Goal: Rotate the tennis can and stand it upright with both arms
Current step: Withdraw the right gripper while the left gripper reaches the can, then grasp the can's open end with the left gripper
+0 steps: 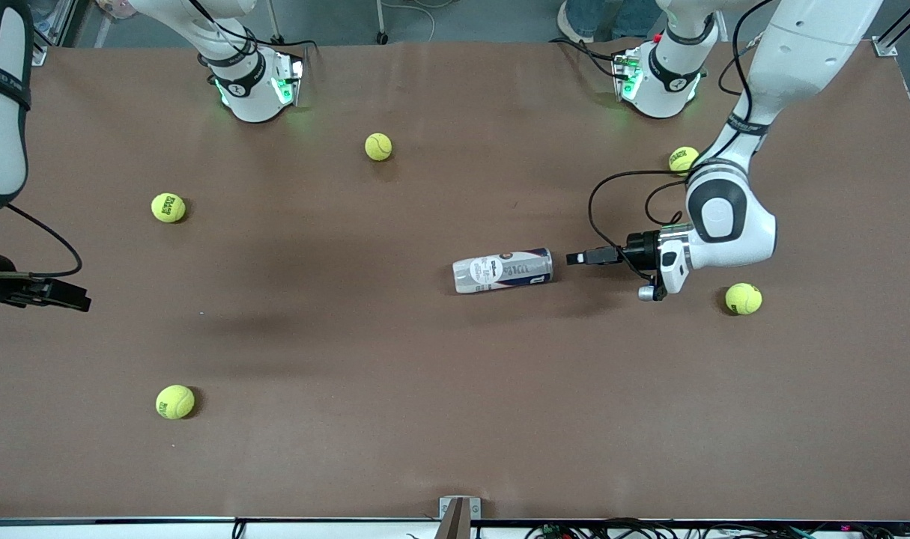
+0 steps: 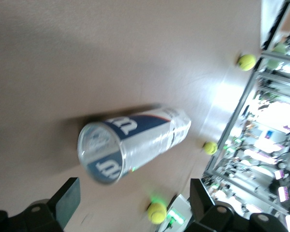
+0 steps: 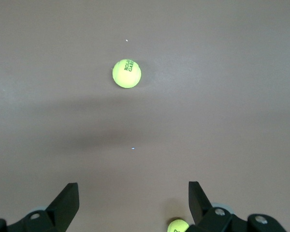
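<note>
I see the tennis can (image 1: 502,270) lying on its side mid-table (image 1: 425,419), the left gripper (image 1: 582,257) just beside its end toward the left arm's table edge. The right gripper (image 1: 65,296) hangs at the right arm's edge.

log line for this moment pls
tennis can: lying on its side, untouched | left gripper: open, at can's end | right gripper: open, waiting

The left arm (image 1: 732,217) reaches down from its base at about one o'clock, wrist bent level, and its left gripper (image 1: 577,257) points toward nine o'clock, low over the table, fingers spread wide. The right arm (image 1: 1,105) waits at the nine o'clock edge, its right gripper (image 1: 76,302) also spread wide, pointing almost straight down.
</note>
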`<state>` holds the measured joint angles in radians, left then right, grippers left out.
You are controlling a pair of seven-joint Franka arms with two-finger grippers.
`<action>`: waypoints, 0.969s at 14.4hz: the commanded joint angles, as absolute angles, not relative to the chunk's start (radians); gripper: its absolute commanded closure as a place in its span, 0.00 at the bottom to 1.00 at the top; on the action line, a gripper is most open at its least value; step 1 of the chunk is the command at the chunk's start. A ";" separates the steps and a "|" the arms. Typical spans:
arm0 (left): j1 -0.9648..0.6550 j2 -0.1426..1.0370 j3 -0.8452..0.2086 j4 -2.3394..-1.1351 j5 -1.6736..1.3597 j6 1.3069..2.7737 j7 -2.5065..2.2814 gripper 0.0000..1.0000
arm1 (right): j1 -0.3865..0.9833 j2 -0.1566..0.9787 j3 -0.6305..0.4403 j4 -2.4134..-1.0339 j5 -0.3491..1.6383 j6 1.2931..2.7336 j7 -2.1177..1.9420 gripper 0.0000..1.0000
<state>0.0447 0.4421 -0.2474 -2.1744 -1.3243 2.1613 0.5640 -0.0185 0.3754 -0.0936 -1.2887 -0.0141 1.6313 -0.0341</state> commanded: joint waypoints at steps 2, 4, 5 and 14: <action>-0.050 0.517 -0.253 -2.158 -1.556 2.255 0.724 0.00 | -0.023 0.344 -0.081 -1.281 -0.008 1.523 -0.040 0.00; -0.083 0.543 -0.253 -2.140 -1.604 2.279 0.750 0.00 | -0.023 0.321 -0.081 -1.287 -0.002 1.514 -0.041 0.00; -0.093 0.551 -0.253 -2.128 -1.618 2.289 0.750 0.09 | -0.023 0.304 -0.081 -1.299 0.005 1.502 -0.043 0.00; -0.089 0.538 -0.253 -2.059 -1.634 2.293 0.692 1.00 | -0.026 0.076 -0.083 -1.488 0.012 1.502 -0.095 0.00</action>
<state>-0.0950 0.5478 -0.2476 -2.0899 -1.6146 2.2839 0.7192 -0.0185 0.1766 -0.0874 -1.3818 -0.0011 1.4850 -0.0696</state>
